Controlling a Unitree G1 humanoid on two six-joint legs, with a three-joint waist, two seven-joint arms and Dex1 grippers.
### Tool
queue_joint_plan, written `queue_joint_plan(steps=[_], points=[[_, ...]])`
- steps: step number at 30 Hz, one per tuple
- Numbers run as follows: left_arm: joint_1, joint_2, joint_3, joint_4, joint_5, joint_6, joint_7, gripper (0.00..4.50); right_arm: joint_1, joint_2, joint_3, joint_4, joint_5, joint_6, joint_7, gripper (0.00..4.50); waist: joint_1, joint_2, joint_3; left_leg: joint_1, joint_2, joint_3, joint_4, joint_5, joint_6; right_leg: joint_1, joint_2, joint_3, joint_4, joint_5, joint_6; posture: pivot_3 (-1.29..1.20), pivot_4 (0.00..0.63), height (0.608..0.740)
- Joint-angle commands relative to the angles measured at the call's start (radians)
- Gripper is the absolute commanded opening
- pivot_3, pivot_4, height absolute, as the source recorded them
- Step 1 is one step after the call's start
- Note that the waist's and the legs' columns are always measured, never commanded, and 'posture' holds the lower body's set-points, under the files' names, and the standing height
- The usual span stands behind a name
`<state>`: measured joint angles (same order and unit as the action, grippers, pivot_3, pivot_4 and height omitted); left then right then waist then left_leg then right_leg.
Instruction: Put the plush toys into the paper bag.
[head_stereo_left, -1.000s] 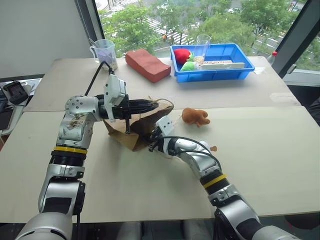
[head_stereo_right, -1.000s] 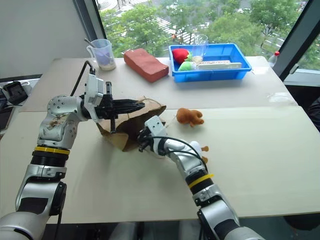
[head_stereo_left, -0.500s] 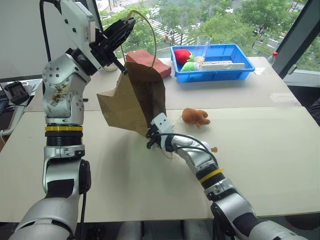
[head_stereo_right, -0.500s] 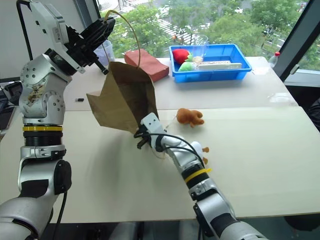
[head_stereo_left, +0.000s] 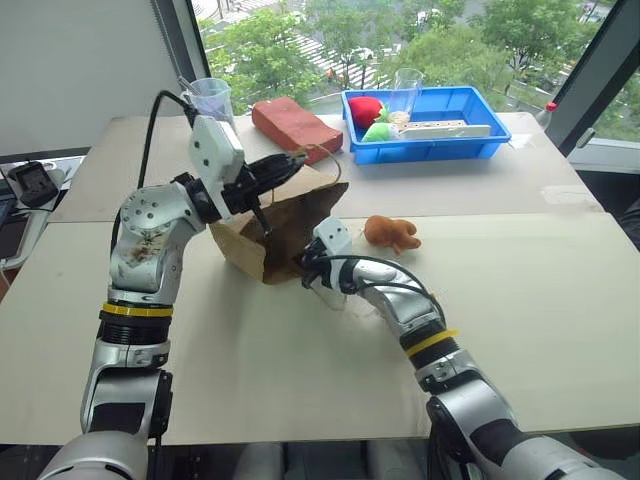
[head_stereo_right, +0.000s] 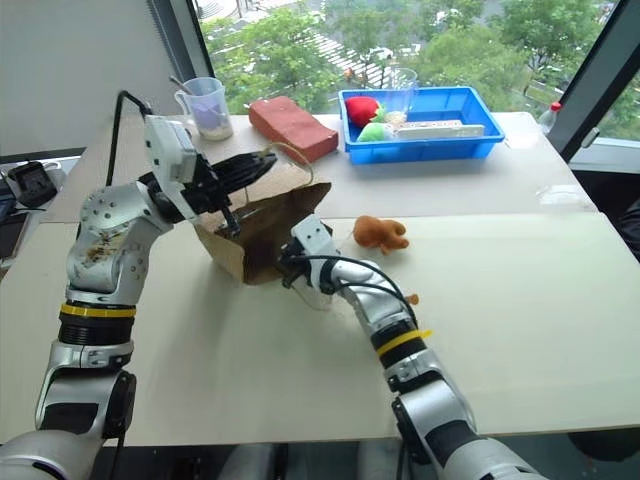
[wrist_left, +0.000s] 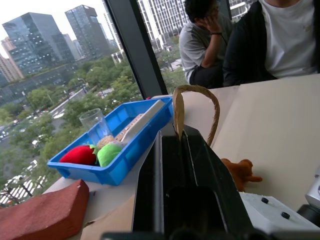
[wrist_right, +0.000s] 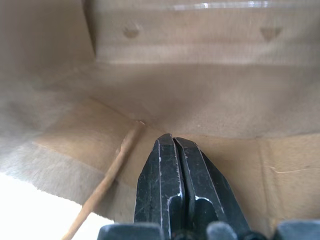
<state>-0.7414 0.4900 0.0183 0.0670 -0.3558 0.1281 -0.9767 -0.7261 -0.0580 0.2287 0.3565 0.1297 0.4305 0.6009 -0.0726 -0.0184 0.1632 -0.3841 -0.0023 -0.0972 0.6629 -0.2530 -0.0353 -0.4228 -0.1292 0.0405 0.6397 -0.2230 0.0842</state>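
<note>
Holding the bag (head_stereo_left: 285, 222) up by one cord handle (wrist_left: 196, 112), the left gripper (head_stereo_left: 283, 166) is clamped shut on that thin loop, and the bag is hanging below and in front of it, tilted, with its lower part resting on the table (head_stereo_left: 520, 300). The right gripper (wrist_right: 181, 165) is pressed shut with nothing between its fingers, and its tips are pushing inside the mouth of the bag, against the inner paper wall.

The brown toy (head_stereo_left: 390, 232) is lying on the table just beside the right gripper, on its outer side, apart from the bag. Something small and orange (head_stereo_left: 428, 297), perhaps a foot of the white toy, is peeking from behind the right forearm; I cannot tell more.

The risk, as I judge it, is coming from the handle: the cord is thin and may be slipping out of the fingers, or the glued end may be tearing off. The bag is also leaning, so its mouth may be folding shut when the right gripper is leaving. The closed tips may be poking through the paper.

No brand, label or writing is readable on the bag or on the blue tray (head_stereo_left: 480, 130).
</note>
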Motion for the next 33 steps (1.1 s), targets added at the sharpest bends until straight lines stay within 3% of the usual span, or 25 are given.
queue_joint_plan(steps=[1, 8, 13, 16, 20, 23, 29, 33], points=[[-0.015, 0.005, 0.012, 0.039, -0.011, -0.041, -0.035, 0.0, 0.019, -0.017, -0.024, -0.206, 0.079, 0.09, 0.051, 0.31, 0.0, 0.0, 0.0, 0.0, 0.0, 0.0, 0.0, 0.0, 0.0, 0.0, 0.0, 0.0, 0.0, 0.0, 0.0, 0.0, 0.15, 0.74], [0.002, -0.01, 0.0, 0.071, -0.013, -0.065, -0.08, 0.0, 0.107, -0.161, -0.103, -0.555, 0.191, 0.27, 0.083, 2.67, 0.009, 0.0, 0.0, -0.001, 0.0, 0.0, -0.001, 0.0, 0.0, 0.0, 0.0, -0.001, -0.001, 0.0, 0.0, 0.0, 0.15, 0.74], [0.008, -0.002, 0.002, 0.068, -0.016, -0.063, -0.104, 0.0, 0.132, -0.328, -0.302, -0.804, 0.389, 0.497, 0.091, 4.38, 0.014, 0.0, 0.0, -0.003, 0.0, 0.0, -0.001, 0.0, 0.0, 0.001, 0.0, -0.001, -0.007, 0.0, 0.0, 0.0, 0.15, 0.74], [0.01, 0.012, 0.012, 0.051, -0.037, -0.039, -0.131, 0.0, 0.209, -0.515, -0.407, -0.877, 0.443, 0.591, 0.137, 4.45, 0.02, 0.0, 0.0, -0.003, 0.0, -0.001, -0.001, -0.001, 0.001, 0.001, 0.0, -0.001, -0.008, 0.0, 0.0, 0.0, 0.15, 0.74], [0.019, 0.033, 0.013, 0.022, -0.066, -0.006, -0.165, 0.0, 0.416, -0.74, -0.394, -0.86, 0.372, 0.483, 0.237, 4.45, 0.033, -0.001, 0.0, -0.004, 0.0, 0.0, -0.001, -0.003, 0.006, 0.003, 0.0, -0.002, -0.011, 0.0, 0.0, 0.0, 0.15, 0.74], [0.029, 0.043, 0.004, 0.01, -0.072, 0.006, -0.181, 0.0, 0.513, -0.784, -0.36, -0.806, 0.324, 0.405, 0.255, 4.45, 0.028, -0.001, 0.0, -0.004, 0.0, 0.002, 0.0, -0.003, 0.006, 0.003, 0.0, 0.0, -0.011, 0.0, 0.0, 0.0, 0.15, 0.74], [0.018, 0.037, 0.002, 0.015, -0.06, 0.006, -0.182, 0.0, 0.551, -0.741, -0.275, -0.727, 0.274, 0.344, 0.225, 4.45, 0.028, -0.001, 0.001, -0.002, 0.0, 0.005, 0.003, -0.003, 0.005, 0.003, 0.0, 0.002, -0.013, 0.0, 0.0, 0.0, 0.15, 0.74], [0.023, 0.041, 0.003, 0.008, -0.058, 0.009, -0.182, 0.0, 0.569, -0.736, -0.257, -0.72, 0.262, 0.319, 0.224, 3.35, 0.035, -0.001, 0.001, -0.002, 0.0, 0.005, 0.004, -0.003, 0.005, 0.004, 0.0, 0.002, -0.013, 0.0, 0.0, 0.0, 0.15, 0.74]])
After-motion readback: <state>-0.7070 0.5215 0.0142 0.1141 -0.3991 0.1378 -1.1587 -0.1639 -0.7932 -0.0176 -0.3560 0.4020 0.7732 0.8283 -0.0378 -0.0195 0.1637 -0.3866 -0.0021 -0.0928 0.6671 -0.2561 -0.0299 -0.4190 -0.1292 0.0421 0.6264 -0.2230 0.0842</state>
